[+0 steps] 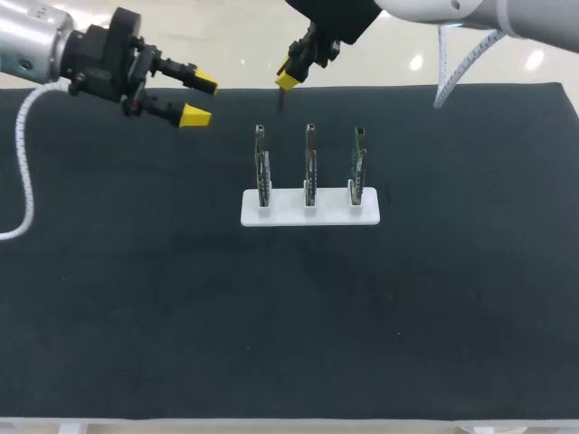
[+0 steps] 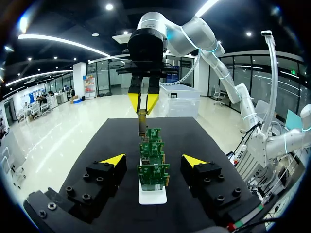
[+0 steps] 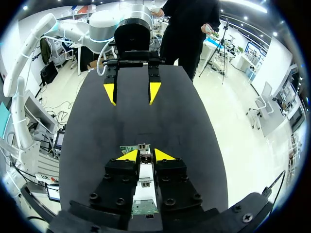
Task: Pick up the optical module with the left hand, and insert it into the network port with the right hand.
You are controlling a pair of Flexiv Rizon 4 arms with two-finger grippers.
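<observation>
My right gripper (image 1: 289, 76) hangs above the far edge of the table, shut on the optical module (image 1: 279, 99), a thin dark bar pointing down from its yellow tips. In the right wrist view the module (image 3: 144, 167) sits clamped between the fingers of that gripper (image 3: 145, 155). Below and slightly nearer, three upright circuit boards with network ports (image 1: 309, 167) stand in a white holder (image 1: 280, 215). My left gripper (image 1: 200, 99) hovers to the left of the boards, open and empty. In its own view the left gripper (image 2: 154, 160) faces the row of boards (image 2: 153, 167) and the right gripper (image 2: 143, 102) beyond.
A black mat (image 1: 289, 316) covers the table. The white holder stands near its middle, toward the far side. A white cable (image 1: 23, 181) from my left arm hangs over the mat's left edge.
</observation>
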